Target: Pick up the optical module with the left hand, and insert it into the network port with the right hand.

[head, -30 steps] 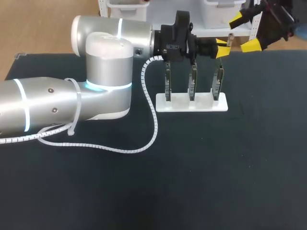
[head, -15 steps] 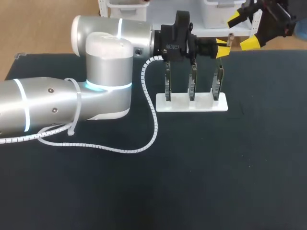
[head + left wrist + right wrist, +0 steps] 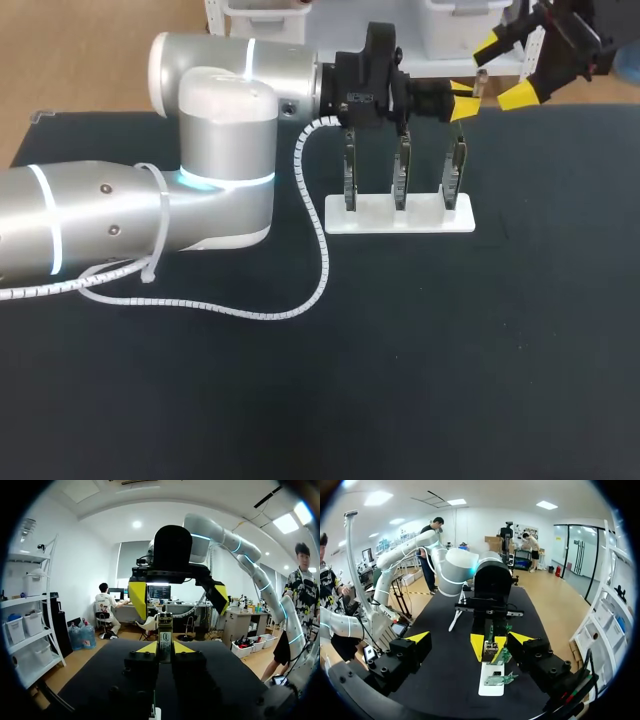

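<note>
The left gripper (image 3: 165,648) is clamped on the optical module (image 3: 165,639) at the far right, above the upright circuit boards (image 3: 401,170); the right gripper (image 3: 506,70) faces it, jaws wide apart; closing off-centre could twist the small module loose and drop it.
</note>
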